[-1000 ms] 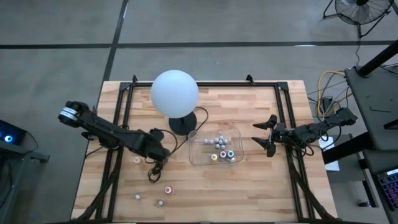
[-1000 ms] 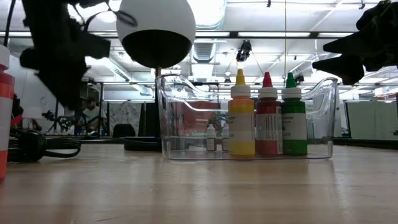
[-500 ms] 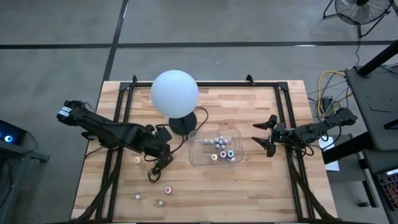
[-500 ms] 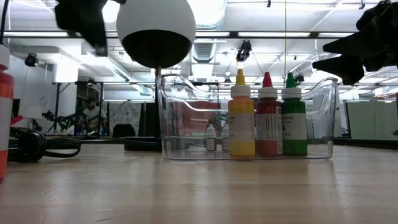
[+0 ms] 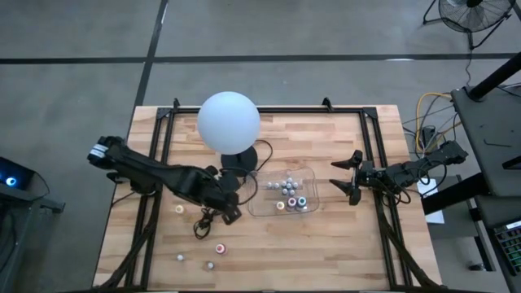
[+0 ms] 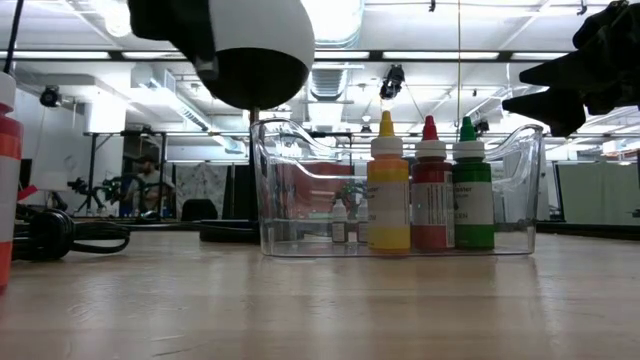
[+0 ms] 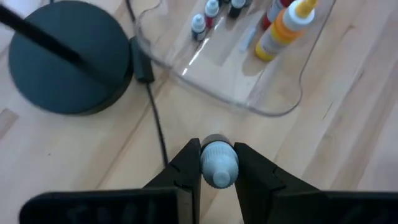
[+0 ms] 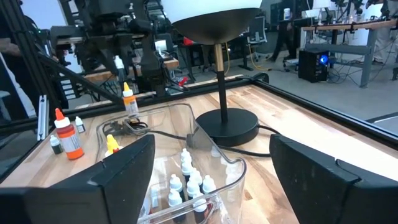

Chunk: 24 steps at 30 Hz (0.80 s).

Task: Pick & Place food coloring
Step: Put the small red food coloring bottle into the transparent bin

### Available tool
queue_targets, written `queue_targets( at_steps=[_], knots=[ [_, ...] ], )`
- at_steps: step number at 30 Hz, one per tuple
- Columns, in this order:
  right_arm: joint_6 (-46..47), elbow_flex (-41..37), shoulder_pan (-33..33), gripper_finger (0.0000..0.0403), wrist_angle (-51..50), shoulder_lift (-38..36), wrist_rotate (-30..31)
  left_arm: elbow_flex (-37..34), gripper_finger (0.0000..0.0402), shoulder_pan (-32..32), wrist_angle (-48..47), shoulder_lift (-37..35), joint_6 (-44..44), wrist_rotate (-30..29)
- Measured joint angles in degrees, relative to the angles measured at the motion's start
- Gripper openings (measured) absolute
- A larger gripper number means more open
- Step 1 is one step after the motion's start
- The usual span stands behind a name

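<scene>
Wooden table (image 5: 326, 244) on a grey concrete floor, from above: globe lamp (image 5: 229, 122) at the back, clear tray (image 5: 252, 210) mid-table with several food coloring bottles already inside. Left end effector (image 5: 230, 213) just beside the tray's near-left corner; right end effector (image 5: 346, 181) off the tray's right side, spread wide and holding nothing. Four loose bottles (image 5: 220, 247) to go on the front left of the table, well apart from the tray. Judged well along but not finished, with one bottle in transit. From table height: yellow, red and green bottles upright in a row inside the tray (image 6: 270, 180), right end effector (image 6: 560, 85) hanging above and to the side. Through the left wrist: closed on a pale-capped bottle (image 7: 217, 165), pinched between both fingers (image 7: 186, 168), short of the tray's curved rim (image 7: 249, 106); lamp base (image 7: 68, 56) and its cable (image 7: 155, 124) close alongside. Through the right wrist: small bottles clustered in the tray (image 8: 236, 174), lamp base (image 8: 227, 127) beyond. Needs carrying across over the tray before release; free floor space in the tray's left part, tighter near the lamp stem and cable.
</scene>
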Motion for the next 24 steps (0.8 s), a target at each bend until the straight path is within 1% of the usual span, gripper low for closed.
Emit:
queue_targets(
  at_steps=[8,15,20,24],
  knots=[
    [0.0,0.0,0.0,0.0299,0.0,0.0,0.0,8.5,0.0048,2.5,0.5,9.4,1.7,-1.6],
    [0.0,0.0,0.0,0.0306,0.0,0.0,0.0,16.0,0.0048,5.3,0.4,18.4,2.2,-1.4],
    [0.0,0.0,0.0,0.0311,0.0,0.0,0.0,18.1,0.0048,7.2,0.2,23.1,-1.2,-0.4],
    [0.0,0.0,0.0,0.0309,0.0,0.0,0.0,19.2,0.0048,8.1,0.4,25.5,-4.9,-0.4]
  ],
)
